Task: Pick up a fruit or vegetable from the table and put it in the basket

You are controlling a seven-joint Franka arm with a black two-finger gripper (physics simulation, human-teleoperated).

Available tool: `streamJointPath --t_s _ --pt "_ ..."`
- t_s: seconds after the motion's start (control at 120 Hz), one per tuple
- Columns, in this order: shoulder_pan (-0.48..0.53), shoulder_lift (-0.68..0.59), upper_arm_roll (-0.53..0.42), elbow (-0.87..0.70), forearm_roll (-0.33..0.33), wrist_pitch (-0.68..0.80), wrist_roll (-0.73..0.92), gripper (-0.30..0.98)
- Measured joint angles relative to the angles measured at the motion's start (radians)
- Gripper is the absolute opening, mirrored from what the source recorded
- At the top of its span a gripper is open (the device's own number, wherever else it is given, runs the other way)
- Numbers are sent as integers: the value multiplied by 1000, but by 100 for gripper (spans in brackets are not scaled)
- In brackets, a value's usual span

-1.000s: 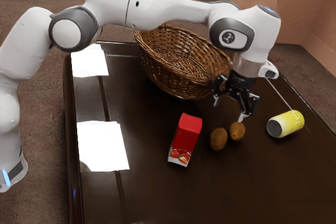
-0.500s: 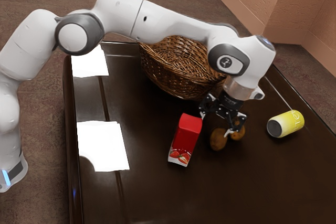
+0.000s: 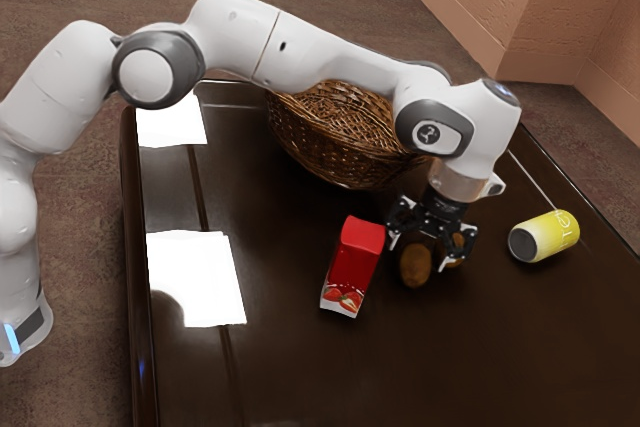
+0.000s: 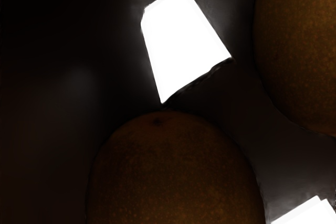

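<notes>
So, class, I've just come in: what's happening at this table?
A robot arm has its open gripper low over two brown fruits, probably about to grasp one. Nothing is gripped; both fruits are on the table, outside the basket. A red carton and yellow can are nearby.

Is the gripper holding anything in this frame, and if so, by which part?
Nothing is held. The gripper is open, its fingers spread apart at the kiwis, which rest on the table.
</notes>
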Motion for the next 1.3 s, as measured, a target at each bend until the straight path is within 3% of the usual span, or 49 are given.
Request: streamJointPath --t_s 0.4,0.625,0.983,1.3 --pt "0 43 1 -15 3 38 -40 67" --pt "0 39 25 -16 8 32 -47 29" --pt "-2 -7 8 74 7 -36 -51 28" --pt "-10 -37 -108 203 48 -124 -53 28"
